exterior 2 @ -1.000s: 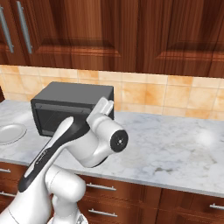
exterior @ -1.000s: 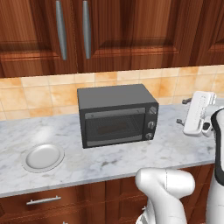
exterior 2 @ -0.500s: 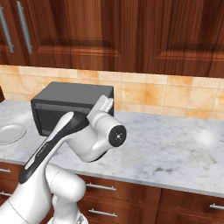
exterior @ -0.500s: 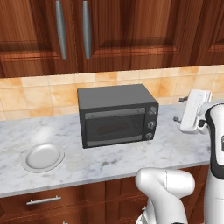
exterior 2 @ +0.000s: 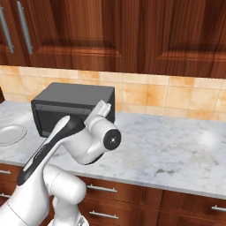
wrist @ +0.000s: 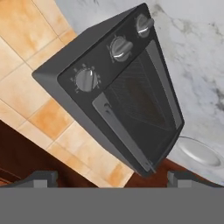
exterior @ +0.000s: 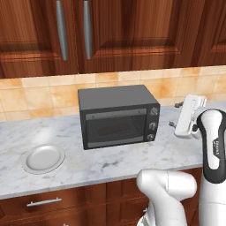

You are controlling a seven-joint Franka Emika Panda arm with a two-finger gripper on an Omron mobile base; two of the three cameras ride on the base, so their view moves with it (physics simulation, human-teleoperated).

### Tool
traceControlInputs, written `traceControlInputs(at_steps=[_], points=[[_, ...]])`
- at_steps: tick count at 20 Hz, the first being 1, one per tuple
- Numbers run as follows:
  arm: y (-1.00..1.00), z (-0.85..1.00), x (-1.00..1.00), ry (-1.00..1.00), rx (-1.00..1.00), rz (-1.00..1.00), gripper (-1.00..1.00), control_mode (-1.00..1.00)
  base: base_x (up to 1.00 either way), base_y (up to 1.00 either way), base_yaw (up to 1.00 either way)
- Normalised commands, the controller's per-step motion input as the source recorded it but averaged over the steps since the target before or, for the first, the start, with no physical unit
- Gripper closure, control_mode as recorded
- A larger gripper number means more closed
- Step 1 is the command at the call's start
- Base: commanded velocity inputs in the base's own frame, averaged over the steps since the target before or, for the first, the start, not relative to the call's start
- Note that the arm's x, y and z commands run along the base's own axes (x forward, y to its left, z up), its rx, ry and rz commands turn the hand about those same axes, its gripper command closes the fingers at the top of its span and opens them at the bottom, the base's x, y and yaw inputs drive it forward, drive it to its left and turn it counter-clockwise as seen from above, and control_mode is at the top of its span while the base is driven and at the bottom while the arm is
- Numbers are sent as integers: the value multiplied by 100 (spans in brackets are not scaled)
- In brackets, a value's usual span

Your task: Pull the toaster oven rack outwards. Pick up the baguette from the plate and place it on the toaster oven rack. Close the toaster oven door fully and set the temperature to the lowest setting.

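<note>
Toaster oven [exterior: 118, 116] sits on your marble counter [exterior: 110, 161], back close to the tiled wall [exterior: 39, 95], under the wood cabinets [exterior: 110, 33]. Toaster oven door [exterior: 115, 128] is shut, handle bar along its top edge, and the three knobs [exterior: 152, 125] run down the right side of the front. Through the tinted glass you get a brownish shape inside and a hint of wire grid, too dim to call the rack position. Plate [exterior: 43, 158] is on the counter well left of the oven, nearer the front edge, and looks bare. Gripper [exterior: 175, 114] hangs above the counter to the right of the oven, clear of it, fingers pointing left toward the knob side. Jaws stand wide apart and nothing is between them; in the hand view you see both finger tips [wrist: 41, 178] spread to the bottom corners. That view is rolled, so the oven appears tilted, knob panel uppermost, plate rim at the lower right. From the right base view your arm's wrist covers the right part of the oven front.
</note>
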Motion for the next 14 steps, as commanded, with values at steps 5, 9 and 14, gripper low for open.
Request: traceControlInputs(at_steps=[5, 9, 14], points=[[0, -6, 24, 0, 2, 0, -100, -100, 0, 0, 0], [0, -21, 30, 0, 0, 0, -100, -100, 0, 0, 0], [0, -17, 30, 0, 1, 0, -100, -100, 0, 0, 0]])
